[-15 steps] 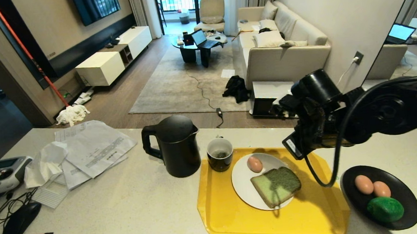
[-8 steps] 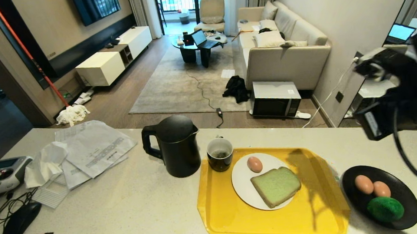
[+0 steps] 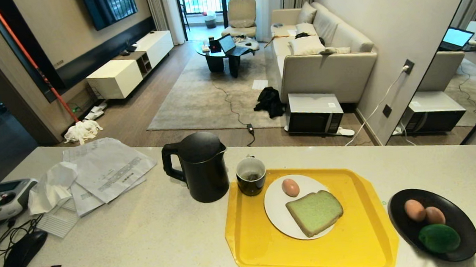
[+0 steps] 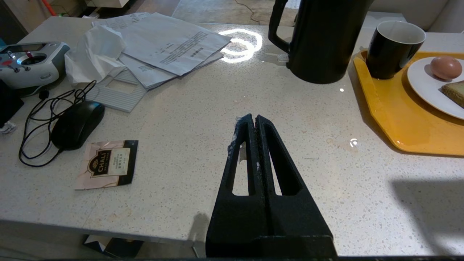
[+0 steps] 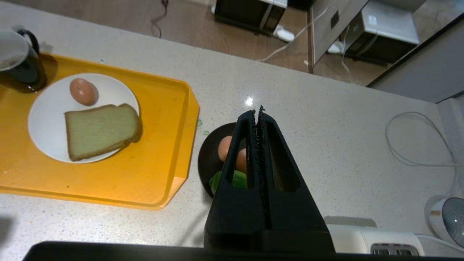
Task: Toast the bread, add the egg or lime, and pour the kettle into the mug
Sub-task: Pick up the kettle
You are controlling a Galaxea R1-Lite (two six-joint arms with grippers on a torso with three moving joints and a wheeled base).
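A: Where do we stand with the tray?

B: We see the yellow tray on the counter, with a white plate on it. The bread lies flat on the plate, and one egg sits just beside it, toward the far rim.

A: And the drink things?

B: The mug stands upright in the tray's far left corner. The kettle stands upright on the counter just left of it, handle pointing away from the mug.

A: The lime?

B: The lime rests in a black dish right of the tray, with two more eggs beside it.

A: Our grippers?

B: Our left gripper hangs over bare counter, fingers pressed together and holding nothing. Our right gripper hovers above the black dish, fingers likewise closed and empty. Neither arm shows in the head view.
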